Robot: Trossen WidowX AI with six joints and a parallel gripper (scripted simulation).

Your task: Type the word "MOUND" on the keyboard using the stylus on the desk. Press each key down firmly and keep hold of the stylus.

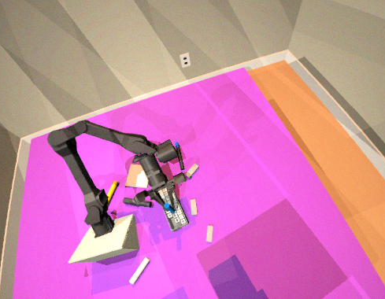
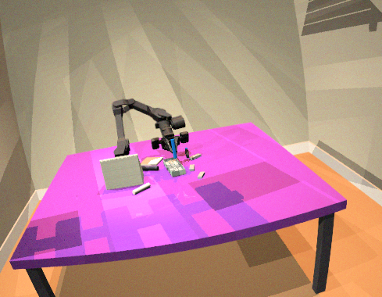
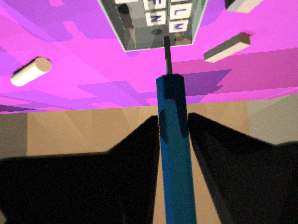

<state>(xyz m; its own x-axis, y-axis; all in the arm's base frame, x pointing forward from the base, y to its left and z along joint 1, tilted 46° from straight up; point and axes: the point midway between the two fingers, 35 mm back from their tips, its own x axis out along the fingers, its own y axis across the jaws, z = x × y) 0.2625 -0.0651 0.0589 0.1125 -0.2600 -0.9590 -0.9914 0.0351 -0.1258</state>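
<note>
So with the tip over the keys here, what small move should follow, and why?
Probably a short firm push straight down: the tool grips the blue stylus, whose dark tip sits at the grey keyboard's near edge beside the N key.

Keyboard (image 1: 177, 217) on table (image 1: 268, 165), stylus (image 3: 172, 130) above.

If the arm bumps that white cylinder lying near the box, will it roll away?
Probably yes. The white cylinder looks round and lies on its side on the table, so a sideways nudge would likely roll it. A push along its length should only slide it. It looks rigid and small, so probably light. The gripper is busy holding the stylus.
</note>
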